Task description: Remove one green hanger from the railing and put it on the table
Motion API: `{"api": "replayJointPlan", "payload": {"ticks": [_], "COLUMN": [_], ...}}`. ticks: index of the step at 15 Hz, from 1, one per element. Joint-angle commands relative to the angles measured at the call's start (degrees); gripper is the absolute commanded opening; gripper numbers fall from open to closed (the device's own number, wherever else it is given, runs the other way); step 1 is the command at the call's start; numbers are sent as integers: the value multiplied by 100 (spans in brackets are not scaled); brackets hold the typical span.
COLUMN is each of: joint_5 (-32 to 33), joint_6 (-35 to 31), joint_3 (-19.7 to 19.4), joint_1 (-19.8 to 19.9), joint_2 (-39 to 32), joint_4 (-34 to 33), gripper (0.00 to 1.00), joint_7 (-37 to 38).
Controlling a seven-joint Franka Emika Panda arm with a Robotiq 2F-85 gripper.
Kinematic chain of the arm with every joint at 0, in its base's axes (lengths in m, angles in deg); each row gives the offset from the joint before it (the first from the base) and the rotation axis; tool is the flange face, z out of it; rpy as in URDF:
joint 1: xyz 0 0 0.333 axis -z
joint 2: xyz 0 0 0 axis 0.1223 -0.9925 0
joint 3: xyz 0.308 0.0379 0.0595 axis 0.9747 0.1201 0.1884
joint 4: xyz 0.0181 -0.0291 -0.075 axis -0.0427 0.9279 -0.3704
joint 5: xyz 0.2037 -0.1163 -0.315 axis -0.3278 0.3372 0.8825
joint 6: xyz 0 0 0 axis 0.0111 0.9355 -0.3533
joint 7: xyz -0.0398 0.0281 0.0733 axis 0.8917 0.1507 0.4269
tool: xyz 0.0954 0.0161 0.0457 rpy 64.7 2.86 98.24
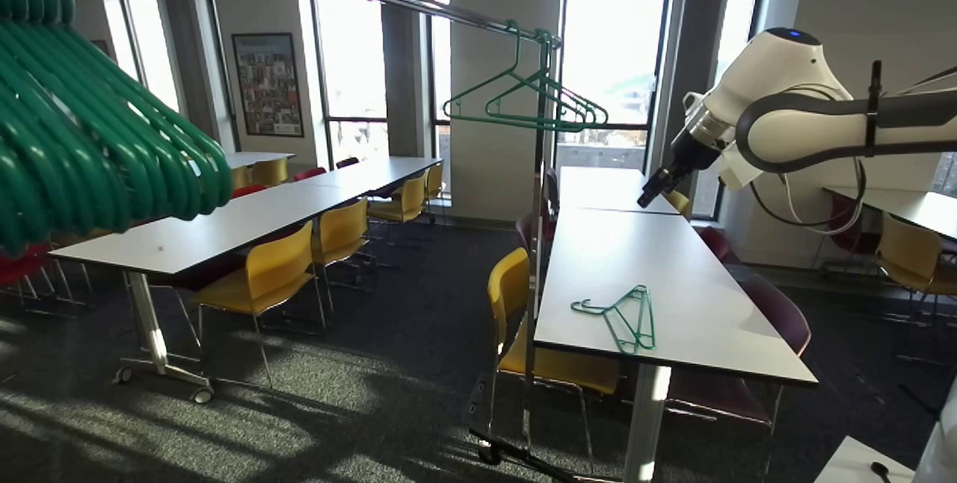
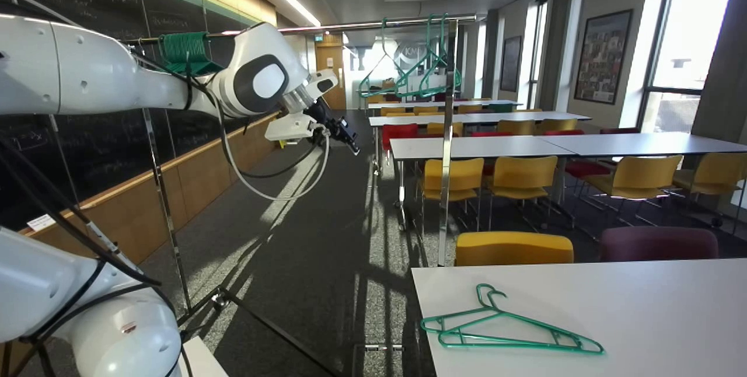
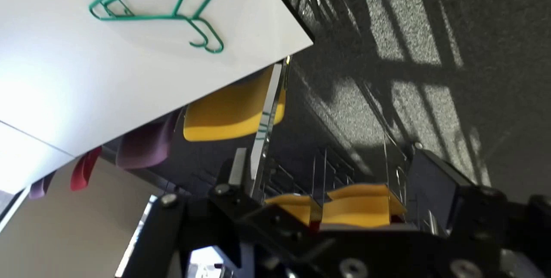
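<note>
On the table (image 1: 613, 251), two green hangers (image 3: 161, 17) lie below and well apart from the wide-spread gripper (image 1: 649, 196).

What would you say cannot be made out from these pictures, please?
Hangers on the table: partly cut off by the wrist view's top edge.
Railing: partly hidden behind the robot arm in an exterior view.
Poster: contents too small to recognise in both exterior views.
</note>
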Motion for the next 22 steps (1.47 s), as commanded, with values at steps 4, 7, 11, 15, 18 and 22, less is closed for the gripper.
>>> {"api": "replayJointPlan", "payload": {"ticks": [4, 7, 11, 15, 18, 22], "joint_5": [-71, -73, -33, 679, 835, 524], "joint_6": [-247, -248, -366, -1068, -1713, -2485], "joint_3": [23, 23, 43, 365, 508, 510], "joint_1": [-63, -63, -51, 200, 220, 56], "joint_2": [151, 168, 68, -359, -766, -1378], "joint_4": [-15, -12, -112, -707, -1261, -1955], "gripper": [100, 100, 100, 100, 100, 100], "joint_7": [-33, -35, -37, -36, 27, 24]}}
